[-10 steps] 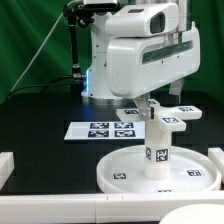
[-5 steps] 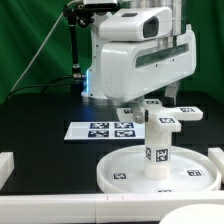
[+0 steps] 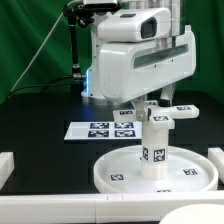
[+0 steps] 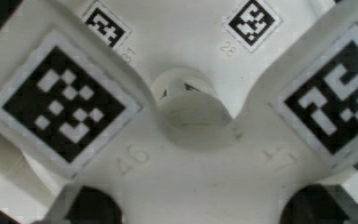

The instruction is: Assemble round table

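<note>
The large round rimmed disc [image 3: 120, 172] lies on the black table at the front. The short cylindrical leg [image 3: 155, 152] stands upright at its middle. The cross-shaped piece [image 3: 182, 109] sits level on top of the leg. My gripper [image 3: 153, 104] comes down over the cross's middle. In the wrist view the cross-shaped piece [image 4: 190, 105] fills the picture with its tags. My gripper [image 4: 202, 206] is closing on its middle, with the dark fingertips [image 4: 91, 205] on either side.
The marker board [image 3: 100, 129] lies flat behind the disc, toward the exterior view's left. The robot base [image 3: 92, 80] stands at the back. White rails run along the front edge [image 3: 60, 212] and both sides [image 3: 5, 165].
My gripper, the cross-shaped piece, the leg and the disc have all shifted slightly toward the exterior view's left. The cross's arms have turned a little.
</note>
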Action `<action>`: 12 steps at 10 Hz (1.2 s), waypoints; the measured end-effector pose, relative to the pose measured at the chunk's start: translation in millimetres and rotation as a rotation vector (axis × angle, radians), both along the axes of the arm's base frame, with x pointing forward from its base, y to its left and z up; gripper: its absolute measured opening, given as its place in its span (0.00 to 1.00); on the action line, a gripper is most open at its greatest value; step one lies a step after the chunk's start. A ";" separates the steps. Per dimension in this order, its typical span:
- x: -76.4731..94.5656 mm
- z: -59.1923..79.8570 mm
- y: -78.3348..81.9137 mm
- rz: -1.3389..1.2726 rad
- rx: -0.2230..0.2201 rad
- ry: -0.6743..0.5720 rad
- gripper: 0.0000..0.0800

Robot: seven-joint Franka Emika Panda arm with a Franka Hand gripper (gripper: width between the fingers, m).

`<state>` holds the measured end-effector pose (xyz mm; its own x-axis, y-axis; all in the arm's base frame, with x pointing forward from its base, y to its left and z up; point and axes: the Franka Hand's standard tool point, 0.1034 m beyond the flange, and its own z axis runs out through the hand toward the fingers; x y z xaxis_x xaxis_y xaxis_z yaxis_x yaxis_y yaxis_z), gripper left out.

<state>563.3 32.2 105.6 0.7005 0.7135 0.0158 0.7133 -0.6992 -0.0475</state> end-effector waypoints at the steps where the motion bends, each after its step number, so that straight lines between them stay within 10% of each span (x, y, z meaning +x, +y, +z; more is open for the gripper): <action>1: 0.0 0.0 0.0 -0.027 -0.001 0.001 0.55; 12: -4.0 -1.9 7.2 -1.196 0.050 0.010 0.55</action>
<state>559.3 39.4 103.7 0.9202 -0.3911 0.0156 -0.3880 -0.9167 -0.0954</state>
